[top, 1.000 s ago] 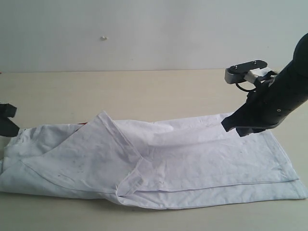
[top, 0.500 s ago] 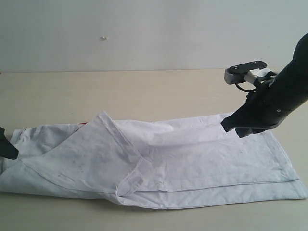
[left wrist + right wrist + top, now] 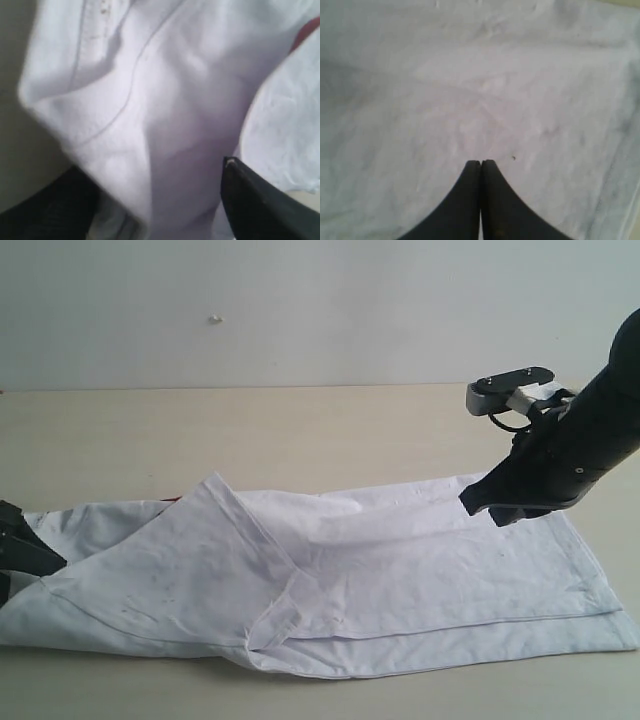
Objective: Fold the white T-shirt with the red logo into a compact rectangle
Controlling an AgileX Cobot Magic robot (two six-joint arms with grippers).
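- The left tool [image 3: 151, 165] is released: its two black fingers [image 3: 260, 205] stand well apart, and a bunched fold of the white T-shirt [image 3: 380, 570] fills the gap between them.
- Whether either finger presses on that cloth cannot be told, as the close view is blurred.
- A hemmed edge of the shirt curls just past this tool's tips, and bare counter [image 3: 300, 430] shows beside one finger.
- A small sliver of the red logo [image 3: 309, 30] peeks out from under a fold, a little beyond the left tool; its lettering is hidden.
- The right tool [image 3: 481, 162] is clenched, its finger pads meeting in a thin seam with no cloth seen between them.
- The tips of the right tool point down at a smooth, lightly wrinkled stretch of the shirt; whether they touch it cannot be told.
- The shirt lies flat on the counter as a long band running from the left tool to past the right tool.
- One flap is folded over on a slant, nearer the left tool than the right.
- Beyond the right tool the lower layers of the shirt end in stacked, nearly even edges.
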